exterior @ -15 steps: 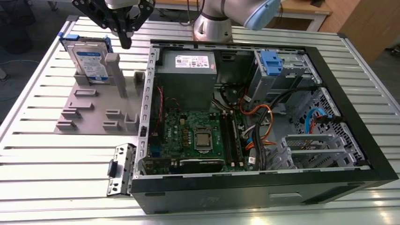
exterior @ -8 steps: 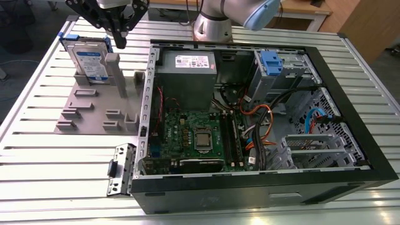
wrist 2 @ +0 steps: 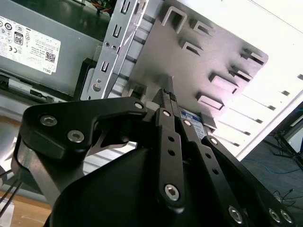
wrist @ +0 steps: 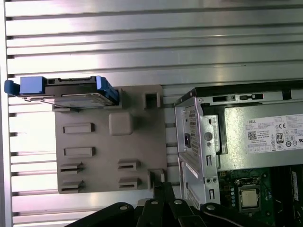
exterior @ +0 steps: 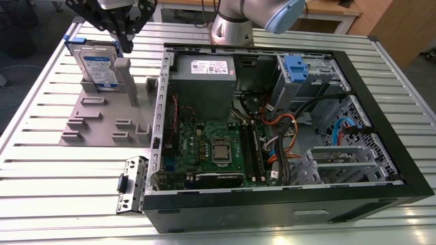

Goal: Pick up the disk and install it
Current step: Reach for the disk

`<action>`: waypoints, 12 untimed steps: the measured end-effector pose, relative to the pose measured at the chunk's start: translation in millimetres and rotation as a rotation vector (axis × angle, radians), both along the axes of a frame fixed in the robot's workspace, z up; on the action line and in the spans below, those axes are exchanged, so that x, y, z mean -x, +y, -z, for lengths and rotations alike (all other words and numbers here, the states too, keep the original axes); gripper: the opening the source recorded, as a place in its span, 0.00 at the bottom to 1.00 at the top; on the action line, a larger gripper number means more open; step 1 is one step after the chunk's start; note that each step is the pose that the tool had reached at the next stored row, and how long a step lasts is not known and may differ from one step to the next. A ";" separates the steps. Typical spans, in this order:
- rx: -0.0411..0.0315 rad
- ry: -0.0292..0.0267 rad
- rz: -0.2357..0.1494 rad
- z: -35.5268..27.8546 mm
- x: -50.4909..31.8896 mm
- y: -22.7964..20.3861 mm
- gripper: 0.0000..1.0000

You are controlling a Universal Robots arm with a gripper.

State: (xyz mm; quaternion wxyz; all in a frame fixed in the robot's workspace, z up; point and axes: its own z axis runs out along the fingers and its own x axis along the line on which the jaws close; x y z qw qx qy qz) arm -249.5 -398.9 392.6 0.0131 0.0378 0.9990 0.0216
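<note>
The open computer case lies flat; at its 9 o'clock sits the grey holder plate. The disk stands upright at the plate's 12 o'clock edge. The gripper hangs just beside the disk's 1 o'clock corner, jaws seemingly pressed together, holding nothing.

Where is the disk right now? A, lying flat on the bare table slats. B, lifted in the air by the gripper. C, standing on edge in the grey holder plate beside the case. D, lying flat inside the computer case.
C: in the exterior view the disk stands on edge in a slot of the grey holder plate, outside the computer case, with the gripper close above its upper edge.
</note>
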 end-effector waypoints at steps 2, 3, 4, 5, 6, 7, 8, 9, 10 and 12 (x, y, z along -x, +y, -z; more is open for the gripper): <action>0.0002 0.0000 0.000 1.7 0.8 0.0 0.10; 0.0003 0.0001 0.000 3.5 1.0 -0.1 0.10; 0.0003 0.0001 0.000 5.3 1.6 0.0 0.10; 0.0004 0.0001 0.000 7.1 2.4 0.0 0.10; 0.0003 0.0001 0.000 8.9 3.3 0.2 0.10; 0.0006 0.0001 0.000 10.7 4.6 1.2 0.10; 0.0010 0.0002 0.000 12.5 5.6 3.0 0.10; 0.0016 0.0002 0.000 14.3 6.6 4.6 0.10; 0.0020 0.0000 0.000 16.0 7.5 5.7 0.10; 0.0034 0.0000 0.000 19.3 9.6 7.4 0.10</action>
